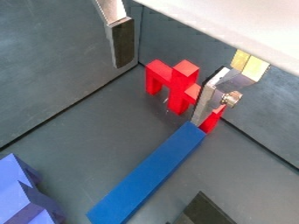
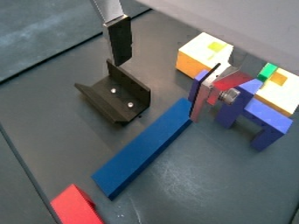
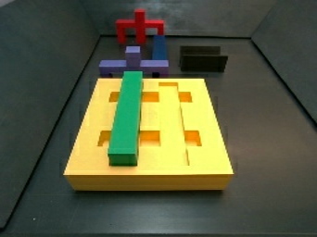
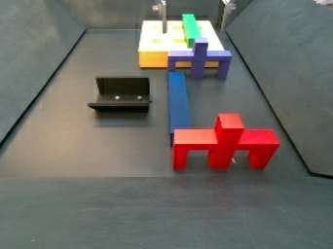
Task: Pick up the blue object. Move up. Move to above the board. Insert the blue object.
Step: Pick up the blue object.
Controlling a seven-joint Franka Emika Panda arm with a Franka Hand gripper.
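The blue object (image 4: 177, 102) is a long dark blue bar lying flat on the floor between the purple block and the red block. It also shows in both wrist views (image 1: 152, 175) (image 2: 146, 149), and its far end shows in a side view (image 3: 161, 51). The board (image 3: 198, 125) is a thick yellow slab with a green bar (image 3: 128, 116) in one groove. It also shows in another side view (image 4: 156, 44). My gripper (image 1: 170, 70) (image 2: 163, 66) is open and empty. It hangs above the bar, near its middle.
A purple cross-shaped block (image 4: 202, 60) (image 2: 251, 109) stands between the board and the bar. A red block (image 4: 221, 146) (image 1: 172, 80) stands at the bar's other end. The fixture (image 4: 120, 94) (image 2: 117, 96) stands beside the bar. Dark walls enclose the floor.
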